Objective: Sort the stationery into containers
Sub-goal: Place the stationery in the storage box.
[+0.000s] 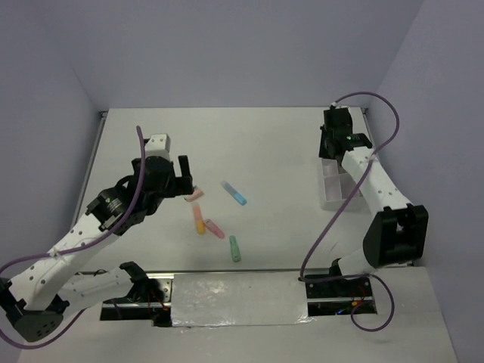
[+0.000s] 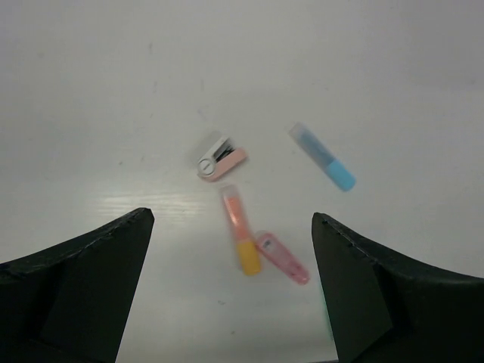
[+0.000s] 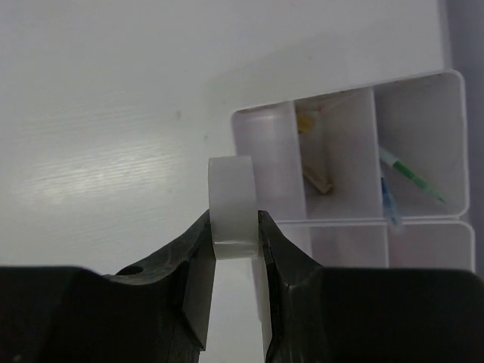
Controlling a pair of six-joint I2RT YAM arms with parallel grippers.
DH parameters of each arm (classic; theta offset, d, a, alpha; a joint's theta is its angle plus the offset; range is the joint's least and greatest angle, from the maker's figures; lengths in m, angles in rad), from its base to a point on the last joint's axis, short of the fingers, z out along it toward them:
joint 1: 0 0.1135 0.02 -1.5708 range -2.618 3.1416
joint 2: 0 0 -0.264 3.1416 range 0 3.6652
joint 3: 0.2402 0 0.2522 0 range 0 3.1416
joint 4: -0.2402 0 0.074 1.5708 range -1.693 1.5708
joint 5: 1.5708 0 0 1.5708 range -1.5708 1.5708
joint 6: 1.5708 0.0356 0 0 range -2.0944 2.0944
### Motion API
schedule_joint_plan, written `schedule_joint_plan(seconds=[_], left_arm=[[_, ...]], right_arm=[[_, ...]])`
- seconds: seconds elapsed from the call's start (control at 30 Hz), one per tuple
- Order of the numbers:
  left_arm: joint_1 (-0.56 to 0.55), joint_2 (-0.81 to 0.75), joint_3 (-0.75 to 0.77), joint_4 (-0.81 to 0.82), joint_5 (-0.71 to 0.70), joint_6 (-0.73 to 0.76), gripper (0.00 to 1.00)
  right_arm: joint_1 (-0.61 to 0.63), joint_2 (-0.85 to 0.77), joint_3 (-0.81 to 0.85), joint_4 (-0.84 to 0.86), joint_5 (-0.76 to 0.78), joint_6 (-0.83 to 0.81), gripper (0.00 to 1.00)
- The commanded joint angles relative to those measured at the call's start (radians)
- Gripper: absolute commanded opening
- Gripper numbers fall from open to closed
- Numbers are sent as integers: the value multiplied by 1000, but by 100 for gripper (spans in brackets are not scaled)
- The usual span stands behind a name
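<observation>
In the top view my left gripper [image 1: 181, 180] is open and empty, hovering just left of a small pink-and-white piece [image 1: 195, 194]. Near it lie an orange marker [image 1: 200, 219], a pink marker [image 1: 215, 228], a green marker [image 1: 235, 248] and a blue marker [image 1: 234, 193]. The left wrist view shows the pink-and-white piece [image 2: 221, 159], orange marker [image 2: 240, 238], pink marker [image 2: 282, 257] and blue marker [image 2: 323, 156] below my open gripper [image 2: 233, 218]. My right gripper [image 3: 233, 227] is shut on the clear tape ring [image 3: 232, 198], just left of the white tray [image 3: 374, 159].
The tray [image 1: 330, 203] stands at the right of the table, by my right arm [image 1: 363, 174]. Its compartments hold a tan eraser [image 3: 318, 181], a green pen [image 3: 412, 181] and a blue pen [image 3: 389, 203]. Walls close in the table at the back and sides.
</observation>
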Motion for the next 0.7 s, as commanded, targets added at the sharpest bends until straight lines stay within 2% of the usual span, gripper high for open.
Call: schedule_joint_plan(seconds=[0.0, 0.07, 0.3, 0.67], left_arm=[[4, -118, -97, -42, -135, 55, 99], [3, -135, -149, -28, -107, 61, 99], [4, -92, -145, -38, -93, 77, 99], [4, -106, -156, -28, -87, 81, 99]], right_arm=[[-59, 75, 122, -81, 114, -58, 0], [-76, 133, 166, -81, 119, -71, 0], [-112, 268, 202, -95, 50, -60, 0], [-113, 255, 113, -59, 4, -42, 4]])
